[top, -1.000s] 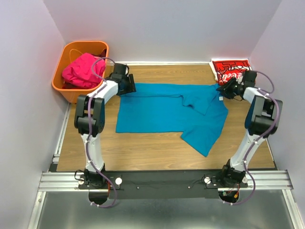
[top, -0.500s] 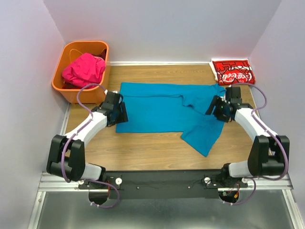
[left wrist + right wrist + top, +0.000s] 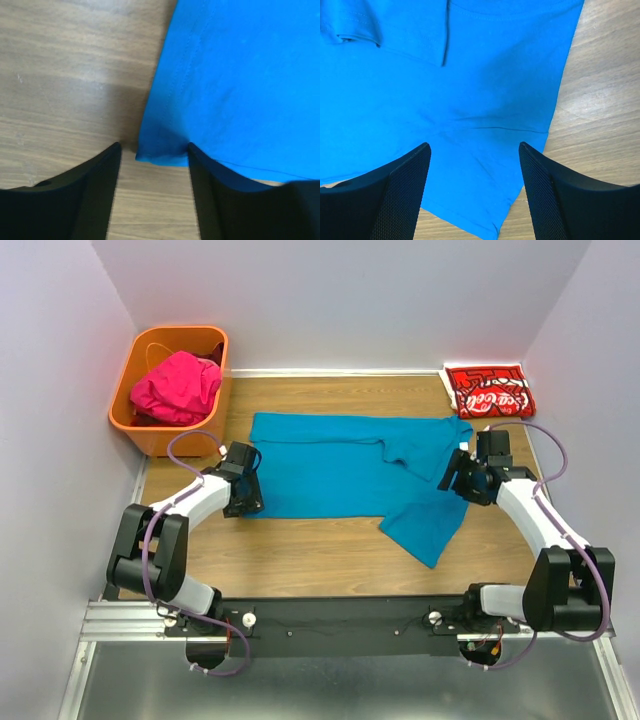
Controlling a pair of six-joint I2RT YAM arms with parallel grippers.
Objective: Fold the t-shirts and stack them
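Note:
The teal-blue t-shirt lies spread on the wooden table, with its right part folded over and one end pointing toward me. My left gripper is low at the shirt's near-left corner. In the left wrist view that corner lies between the open fingers of the left gripper. My right gripper hovers open over the shirt's right side, and the blue cloth fills the gap of the right gripper. The red t-shirt lies folded at the far right. The magenta-pink one is bunched in the basket.
An orange plastic basket stands at the far left corner, on the table. Walls close in on three sides. Bare wood shows right of the shirt and along the near edge. The arms' mounting rail runs across the front.
Both arms have swung back from the shirt's far edge toward me. The left gripper has dropped to the near-left corner, and the right gripper has opened and moved over the shirt's right side.

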